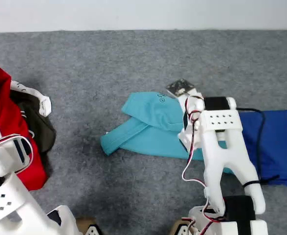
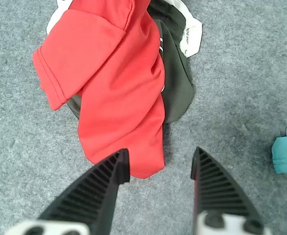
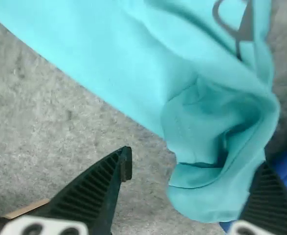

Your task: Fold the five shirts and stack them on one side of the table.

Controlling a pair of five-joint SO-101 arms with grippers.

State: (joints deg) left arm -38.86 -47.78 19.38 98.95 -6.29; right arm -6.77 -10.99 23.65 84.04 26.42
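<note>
A teal shirt (image 1: 150, 125) lies crumpled in the middle of the grey cloth-covered table. My right gripper (image 3: 194, 166) hangs open over its right edge, with a bunched fold of the teal shirt (image 3: 202, 98) between the wide-spread fingers. In the high view the right arm (image 1: 216, 132) covers that edge. A blue shirt (image 1: 275, 144) lies flat at the right, partly under the arm. At the left, a red shirt (image 2: 119, 83), a dark shirt (image 2: 176, 78) and a white one (image 2: 191, 30) lie heaped. My left gripper (image 2: 160, 171) stands open just short of the red shirt's hem, holding nothing.
The left arm (image 1: 6, 186) fills the front left corner beside the red shirt (image 1: 4, 117). A small dark speckled circuit board sits on the right arm. Bare grey surface (image 1: 109, 63) stretches across the back and between the heap and the teal shirt.
</note>
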